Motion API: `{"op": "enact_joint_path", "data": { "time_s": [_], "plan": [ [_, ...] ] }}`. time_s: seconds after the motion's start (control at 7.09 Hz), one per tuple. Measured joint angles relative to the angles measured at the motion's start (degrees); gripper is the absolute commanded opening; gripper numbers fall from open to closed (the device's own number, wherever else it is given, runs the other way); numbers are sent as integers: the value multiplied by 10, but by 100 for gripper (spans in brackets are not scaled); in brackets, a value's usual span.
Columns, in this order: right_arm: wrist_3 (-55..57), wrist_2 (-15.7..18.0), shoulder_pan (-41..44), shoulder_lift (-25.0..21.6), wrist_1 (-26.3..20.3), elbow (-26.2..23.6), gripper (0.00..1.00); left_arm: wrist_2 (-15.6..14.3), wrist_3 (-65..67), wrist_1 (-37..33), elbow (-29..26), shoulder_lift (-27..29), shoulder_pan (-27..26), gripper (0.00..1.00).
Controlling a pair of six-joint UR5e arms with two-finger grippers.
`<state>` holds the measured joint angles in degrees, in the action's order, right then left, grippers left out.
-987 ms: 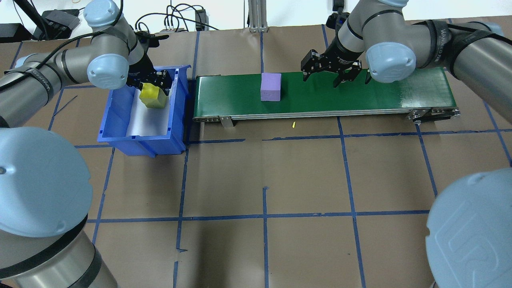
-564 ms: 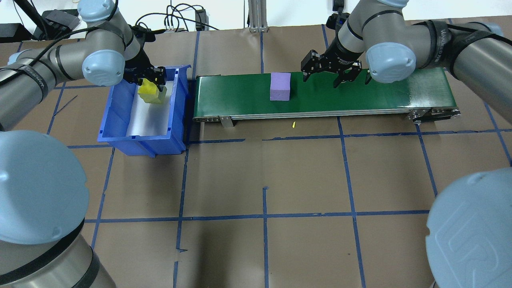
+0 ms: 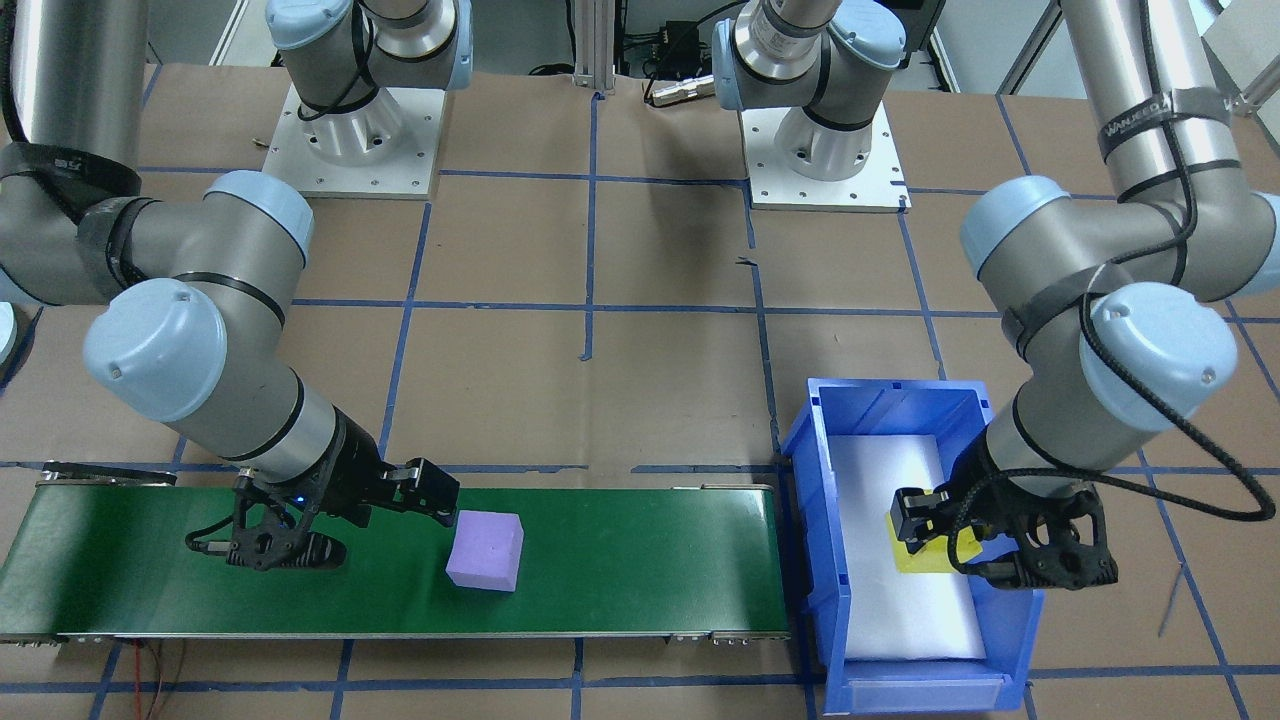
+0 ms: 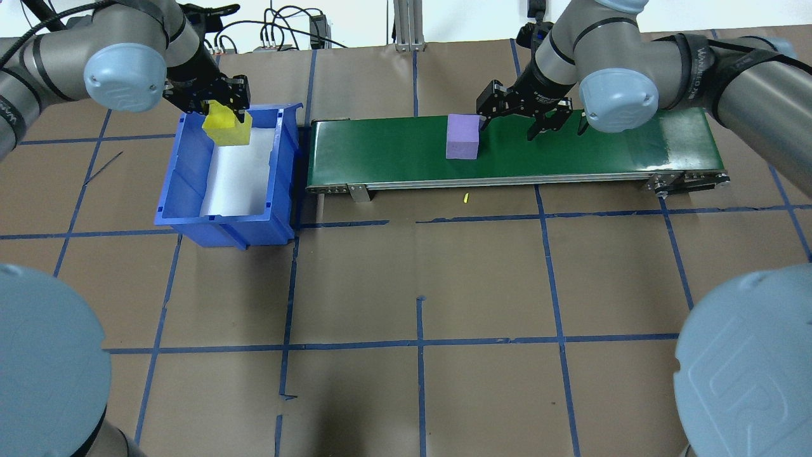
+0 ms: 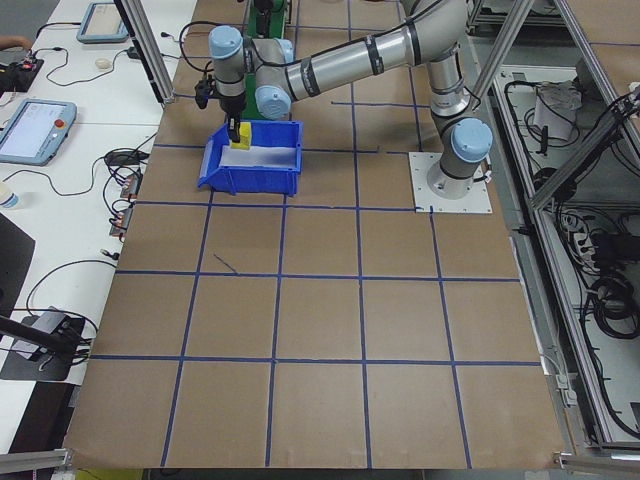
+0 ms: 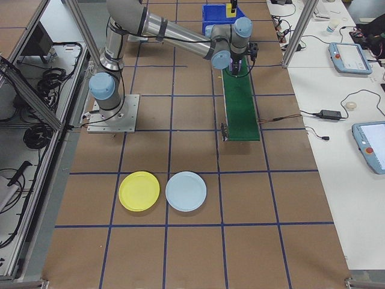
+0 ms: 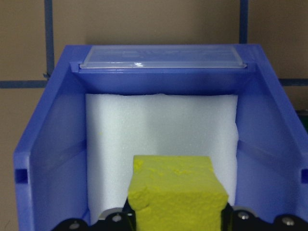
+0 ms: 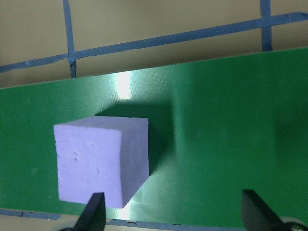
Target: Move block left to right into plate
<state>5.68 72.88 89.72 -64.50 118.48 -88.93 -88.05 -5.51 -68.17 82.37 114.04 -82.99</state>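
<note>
Two plates [image 6: 162, 191], yellow and pale blue, lie nearest the robot. Farther out, the purple block [image 4: 462, 136] sits on the belt [image 4: 571, 152] beside the right gripper's [image 4: 512, 119] spread fingers. The left gripper [image 4: 212, 105] clamps a yellow block [image 4: 225, 124] above the bin [image 4: 184, 184].

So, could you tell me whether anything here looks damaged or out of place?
Only small things. The yellow block held in the left gripper has a ragged, chipped edge on its left side. A tiny yellow scrap lies on the table just in front of the belt.

Two blocks [image 4: 226, 124] [image 4: 462, 136], two plates [image 6: 139, 191] [image 6: 186, 191], one bin [image 4: 190, 184], one belt [image 4: 571, 155].
</note>
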Motion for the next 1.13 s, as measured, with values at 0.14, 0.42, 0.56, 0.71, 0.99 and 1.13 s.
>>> {"op": "enact_joint_path", "data": {
  "time_s": [0.14, 0.42, 0.56, 0.71, 0.99, 1.13],
  "plan": [
    [0, -4, 0, 1, 0, 1, 100, 18, 16, -8, 2, -19, -17, 31],
    [-1, -6, -1, 9, 1, 4, 100, 31, 48, -9, 4, -25, -69, 31],
    [-1, -6, -1, 15, 3, 6, 100, 32, 59, -4, 5, -16, -92, 31],
    [-1, -7, -1, 19, 7, 6, 100, 32, 66, 7, 6, -2, -109, 31],
    [-2, -7, -1, 27, 15, 7, 100, 33, 69, 31, 7, 19, -125, 31],
    [-5, -6, -1, 32, 23, 5, 65, 34, 69, 37, 7, 25, -128, 31]
  ]
}}
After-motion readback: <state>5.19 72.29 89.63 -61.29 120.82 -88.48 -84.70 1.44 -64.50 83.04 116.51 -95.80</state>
